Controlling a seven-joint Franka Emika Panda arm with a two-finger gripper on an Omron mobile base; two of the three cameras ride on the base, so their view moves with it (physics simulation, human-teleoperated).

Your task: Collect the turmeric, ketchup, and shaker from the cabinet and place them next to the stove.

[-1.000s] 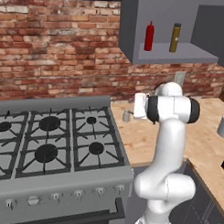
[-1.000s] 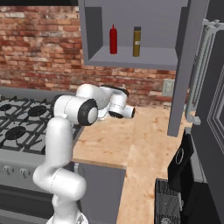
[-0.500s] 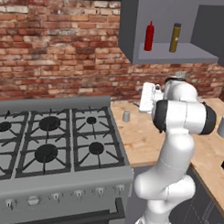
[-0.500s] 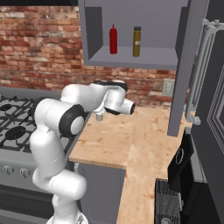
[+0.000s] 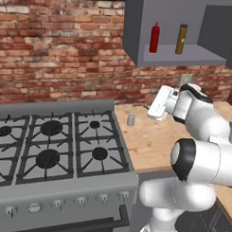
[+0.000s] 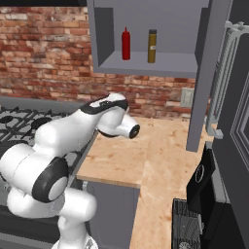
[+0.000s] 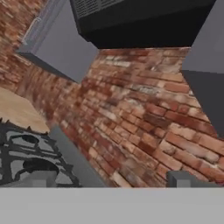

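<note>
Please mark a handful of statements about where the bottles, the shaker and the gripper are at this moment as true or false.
1. The ketchup stands on the cabinet shelf. True.
2. The turmeric lies on the counter. False: it stands upright on the shelf, right of the ketchup.
3. The shaker sits on the counter beside the stove. True.
4. The gripper holds the shaker. False: it is open and empty, facing the brick wall.

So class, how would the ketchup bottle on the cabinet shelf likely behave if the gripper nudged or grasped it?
The ketchup stands tall and slim on a narrow base, so a sideways nudge would probably tip it, perhaps into the turmeric beside it. Being round, it might then roll along the shelf. Its smooth tapered top looks slippery; gripping the body seems safer.
</note>
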